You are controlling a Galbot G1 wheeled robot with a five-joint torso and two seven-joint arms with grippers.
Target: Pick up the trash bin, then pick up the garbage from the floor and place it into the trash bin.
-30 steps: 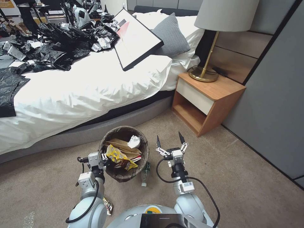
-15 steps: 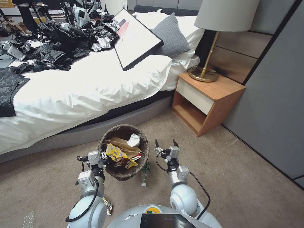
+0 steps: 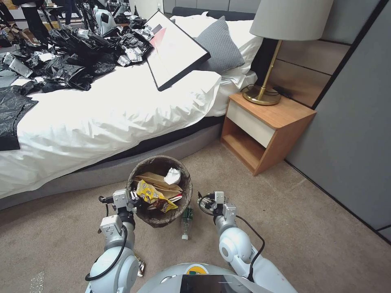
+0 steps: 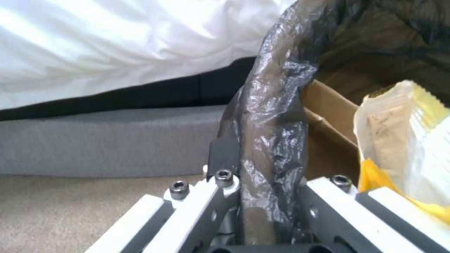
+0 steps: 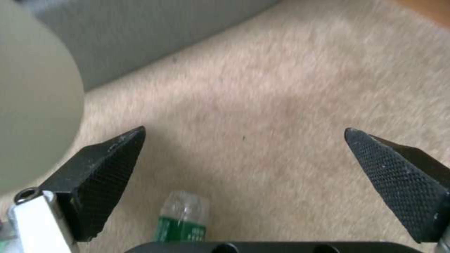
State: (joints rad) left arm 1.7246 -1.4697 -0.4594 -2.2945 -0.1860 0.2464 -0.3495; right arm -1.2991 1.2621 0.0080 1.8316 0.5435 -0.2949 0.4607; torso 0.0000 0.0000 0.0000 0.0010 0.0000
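Your bin (image 3: 159,191) sits low in front of you, just off the grey bed base (image 3: 122,167), its dark bag (image 4: 272,140) folded over the rim. Look inside and you see a tan paper bag (image 3: 157,183), a white tissue (image 3: 172,176) and a yellow packet (image 3: 154,197) lying on top. Your left gripper (image 3: 132,200) has the near-left rim, jaws clamped on the bin with one finger (image 4: 224,160) outside and the other inside, the bag film pinched between them. Just right of the bin a small green bottle (image 3: 187,223) lies on the carpet (image 3: 309,228), cap end toward you. Your right gripper (image 3: 205,200) hangs close to the bottle's far end, jaws wide apart; in the right wrist view the black textured fingertips (image 5: 103,175) frame bare carpet, with the bottle (image 5: 182,219) low between them and touching neither. One more wrapper (image 3: 141,266) lies on the carpet beside your left arm. Beyond, you have the white bed (image 3: 102,118) piled with black bags (image 3: 73,57), a framed picture (image 3: 173,49) leaning on the pillows, and the wooden nightstand (image 3: 266,130) with its brass lamp (image 3: 271,53) at right.
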